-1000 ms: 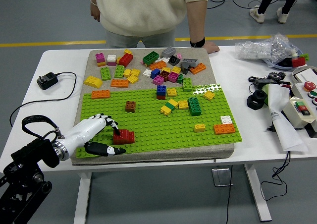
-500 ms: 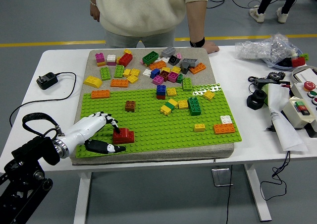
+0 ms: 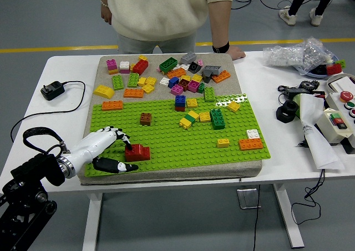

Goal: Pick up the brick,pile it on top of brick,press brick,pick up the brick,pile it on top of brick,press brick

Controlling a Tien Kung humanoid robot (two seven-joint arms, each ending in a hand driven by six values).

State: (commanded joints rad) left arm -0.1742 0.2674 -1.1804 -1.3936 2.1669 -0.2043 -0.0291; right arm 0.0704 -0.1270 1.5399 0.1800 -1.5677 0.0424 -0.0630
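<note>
A red brick (image 3: 138, 152) lies flat on the green baseplate (image 3: 166, 134) near its front left corner. My left hand (image 3: 128, 156) reaches in from the lower left. Its fingers (image 3: 119, 134) curl onto the brick's left end, and the thumb (image 3: 117, 166) lies along the plate just below the brick. Other bricks stand on the plate: a brown one (image 3: 146, 118), a blue-on-red stack (image 3: 181, 103), a dark green one (image 3: 217, 118) and an orange one (image 3: 251, 144). My right hand is out of view.
Several loose bricks (image 3: 166, 73) are heaped on the grey mat behind the plate. A person stands at the far side, one hand (image 3: 236, 53) resting on the table. A black charger (image 3: 54, 90) lies at the left. A control box (image 3: 339, 123) and plastic bag (image 3: 299, 54) are at the right.
The red brick was already flat half a second ago and still sits flat on the plate. My left hand has stayed on it, shifting only slightly.
</note>
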